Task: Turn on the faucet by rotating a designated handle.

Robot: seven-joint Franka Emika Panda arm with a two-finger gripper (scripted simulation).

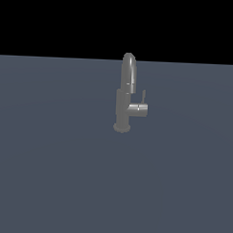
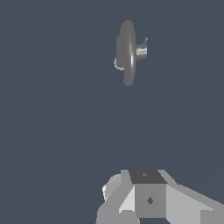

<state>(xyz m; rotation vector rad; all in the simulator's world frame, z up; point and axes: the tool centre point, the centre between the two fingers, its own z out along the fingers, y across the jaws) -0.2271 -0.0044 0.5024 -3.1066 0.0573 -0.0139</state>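
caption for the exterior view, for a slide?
Grey faucet stands alone on a flat floor, its thin handle upright on the side stub; no arm in view.

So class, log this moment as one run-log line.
faucet: upright | handle: untouched, pointing up | gripper: far from faucet, state unclear | phase: before approach

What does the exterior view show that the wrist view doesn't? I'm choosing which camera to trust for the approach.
Only the exterior view shows the faucet side-on: round base, upright body, arched spout, and the handle standing up from the side stub. No arm appears there. Only the wrist view shows part of the robot's own hardware, apart from the faucet; its jaws can't be made out. Both show faucet, handle and grey floor.
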